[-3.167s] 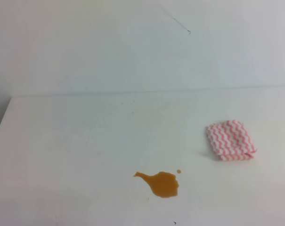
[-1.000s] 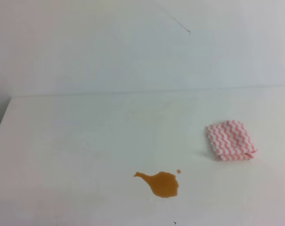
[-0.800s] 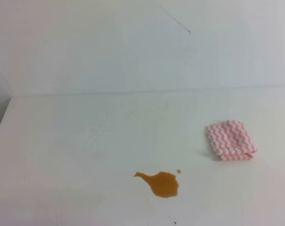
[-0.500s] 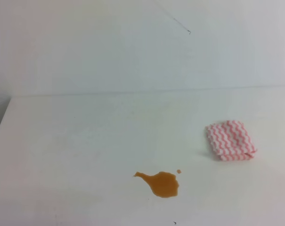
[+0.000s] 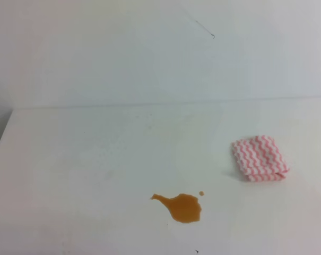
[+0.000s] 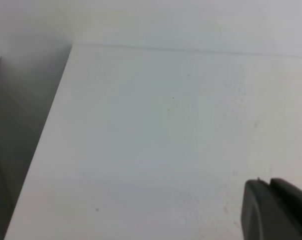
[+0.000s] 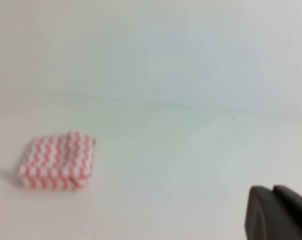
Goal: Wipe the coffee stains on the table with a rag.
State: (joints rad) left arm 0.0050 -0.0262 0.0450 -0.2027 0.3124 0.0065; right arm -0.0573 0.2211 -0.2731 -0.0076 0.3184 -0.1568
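Here, every place is given relative to the rag.

Rag: a small folded square cloth with pink-red and white zigzag stripes (image 5: 259, 158), lying flat on the large plain white matte tabletop (image 5: 96, 159), right of the middle in the high view.

Rag and right pincer: in the right wrist view the rag (image 7: 57, 160) sits at the left, while a dark part of the right gripper (image 7: 278, 214) shows at the lower right corner, well apart from the rag, with bare tabletop between.

Right pincer state: only 1 dark edge shows, so I cannot tell whether it is released or clenched.

Left pincer: a dark part of the left gripper (image 6: 275, 210) shows at the lower right corner of the left wrist view, with the rag out of that view; released or clenched, I cannot tell.

Coffee stains: a small orange-brown liquid puddle (image 5: 182, 206) with a thin tail and 1 tiny droplet, nearer the camera than the rag and to its left, apart from it.

Change: rag and puddle lie where they lay 3.2 s ago.

Axis: the rag is close to square, its long axis unclear; the puddle's tail points left, away from the rag.
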